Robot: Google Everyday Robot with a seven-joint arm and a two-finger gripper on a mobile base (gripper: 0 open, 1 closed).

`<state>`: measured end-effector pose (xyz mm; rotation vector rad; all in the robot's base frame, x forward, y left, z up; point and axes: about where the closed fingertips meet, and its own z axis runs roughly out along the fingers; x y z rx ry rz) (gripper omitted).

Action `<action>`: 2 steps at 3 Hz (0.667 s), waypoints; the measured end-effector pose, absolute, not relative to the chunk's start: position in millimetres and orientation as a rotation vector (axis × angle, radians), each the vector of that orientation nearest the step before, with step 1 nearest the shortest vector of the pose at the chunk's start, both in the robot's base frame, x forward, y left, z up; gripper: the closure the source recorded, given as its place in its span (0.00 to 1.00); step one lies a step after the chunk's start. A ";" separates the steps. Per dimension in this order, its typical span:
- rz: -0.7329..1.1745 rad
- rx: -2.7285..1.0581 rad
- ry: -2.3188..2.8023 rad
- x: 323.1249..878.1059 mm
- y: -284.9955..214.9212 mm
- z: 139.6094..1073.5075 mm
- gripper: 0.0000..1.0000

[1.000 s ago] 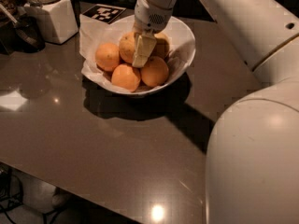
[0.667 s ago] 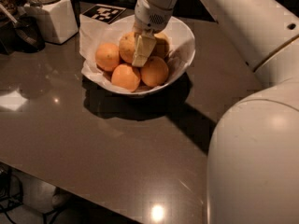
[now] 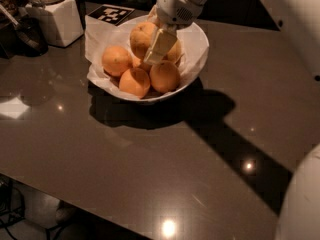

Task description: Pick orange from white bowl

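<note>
The white bowl (image 3: 196, 40), lined with crumpled white paper, stands at the back of the dark table and holds several oranges. My gripper (image 3: 150, 51) reaches down into it from above, with one cream finger (image 3: 161, 45) showing in front. It is shut on the orange (image 3: 140, 36), a large dull-orange fruit that sits higher than the others, at the bowl's back. Three more oranges lie in front: left (image 3: 116, 60), middle (image 3: 134, 82) and right (image 3: 164, 76). Another orange (image 3: 176, 51) shows partly behind the finger.
A white square jar base (image 3: 55, 21) with a lidded jar stands at the back left, beside a dark utensil (image 3: 25, 34). A black-and-white marker tag (image 3: 111, 14) lies behind the bowl. The table's front edge (image 3: 100, 211) runs bottom left. My white body (image 3: 302, 204) shows at the right edge, near the bottom.
The gripper and wrist have risen a little, and the large orange at the bowl's back has come up with them. The other oranges and the bowl have not moved.
</note>
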<state>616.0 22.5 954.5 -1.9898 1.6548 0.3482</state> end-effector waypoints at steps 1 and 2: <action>0.384 -1.947 1.589 600.1 16.0 973.8 1.00; 0.389 -1.943 1.588 599.2 14.7 974.5 1.00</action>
